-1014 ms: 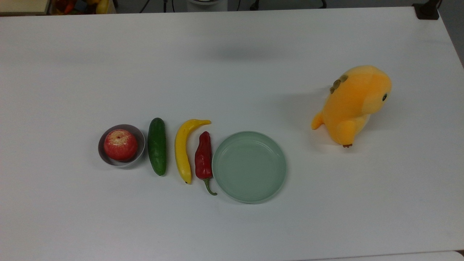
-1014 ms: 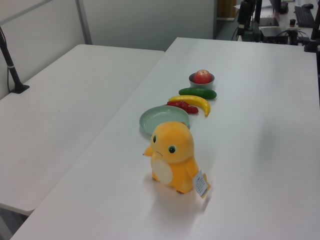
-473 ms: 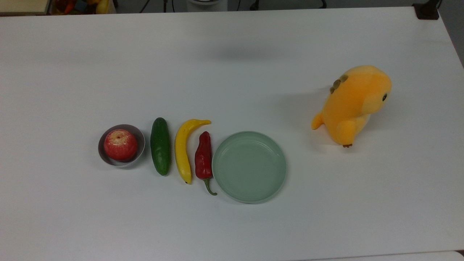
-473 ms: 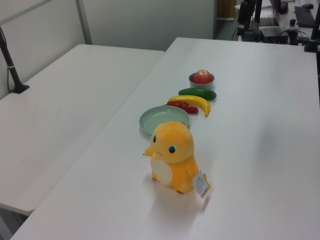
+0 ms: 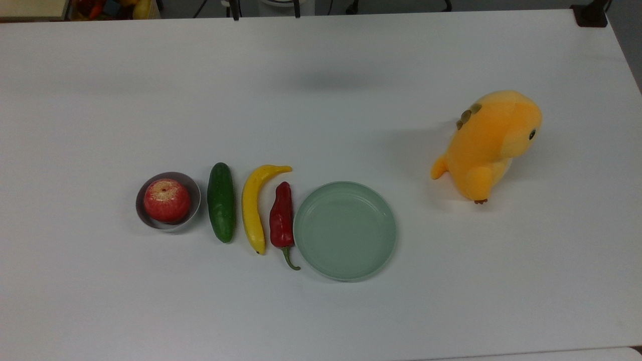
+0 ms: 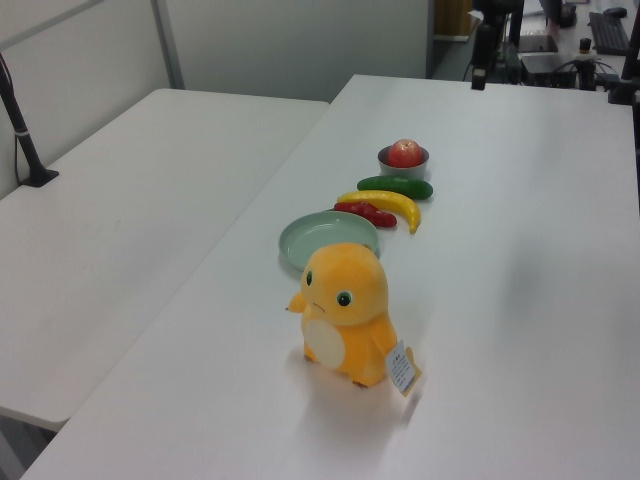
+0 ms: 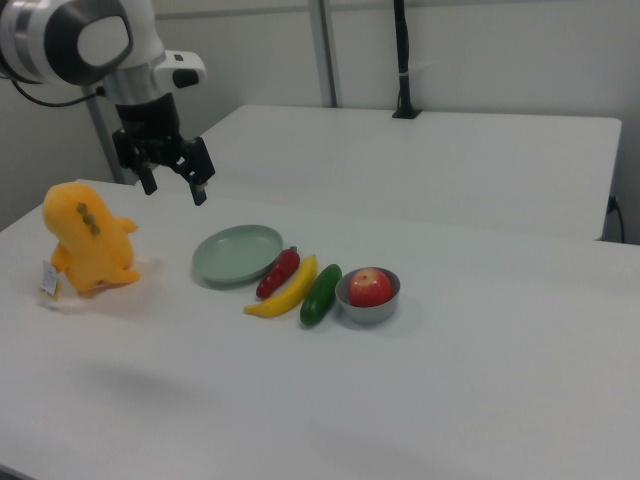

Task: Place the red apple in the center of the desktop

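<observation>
Red apple (image 5: 167,200) sits in the small grey bowl (image 5: 193,196) at left of centre in the top view, seated against rolling, while the gripper (image 7: 172,184), fingers spread and empty, hangs at the right view's upper left.

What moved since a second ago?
The gripper has edged in over the desktop's far edge, at the top of the top view, open and holding nothing. The red apple stays in its grey bowl; the orange plush toy has not moved.
</observation>
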Controlling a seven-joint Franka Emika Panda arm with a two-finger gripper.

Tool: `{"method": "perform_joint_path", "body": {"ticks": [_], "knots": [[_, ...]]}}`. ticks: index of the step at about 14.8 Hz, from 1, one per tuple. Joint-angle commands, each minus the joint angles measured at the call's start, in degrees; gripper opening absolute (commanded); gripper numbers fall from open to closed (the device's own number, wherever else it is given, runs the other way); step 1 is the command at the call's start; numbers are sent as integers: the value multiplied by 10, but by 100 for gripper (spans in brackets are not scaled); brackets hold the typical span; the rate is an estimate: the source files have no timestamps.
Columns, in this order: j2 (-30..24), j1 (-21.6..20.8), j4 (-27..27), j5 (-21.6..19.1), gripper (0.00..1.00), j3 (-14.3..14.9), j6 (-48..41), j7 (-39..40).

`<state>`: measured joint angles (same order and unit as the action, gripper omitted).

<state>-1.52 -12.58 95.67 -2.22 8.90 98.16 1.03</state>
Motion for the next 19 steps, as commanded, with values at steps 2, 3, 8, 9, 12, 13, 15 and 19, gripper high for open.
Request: {"method": "perform_joint_path", "body": {"ticks": [2,3,8,9,12,13,15,19], "knots": [[69,13,-15,-2,100,9,113,7],[90,23,-27,-1,100,11,142,10],[150,69,-40,7,100,22,255,34],[164,77,-41,7,100,23,276,47],[215,95,-44,7,100,40,372,64],[230,100,-44,9,100,43,394,66],[254,107,-44,9,100,44,425,67],[282,113,-44,9,100,45,458,75]]}}
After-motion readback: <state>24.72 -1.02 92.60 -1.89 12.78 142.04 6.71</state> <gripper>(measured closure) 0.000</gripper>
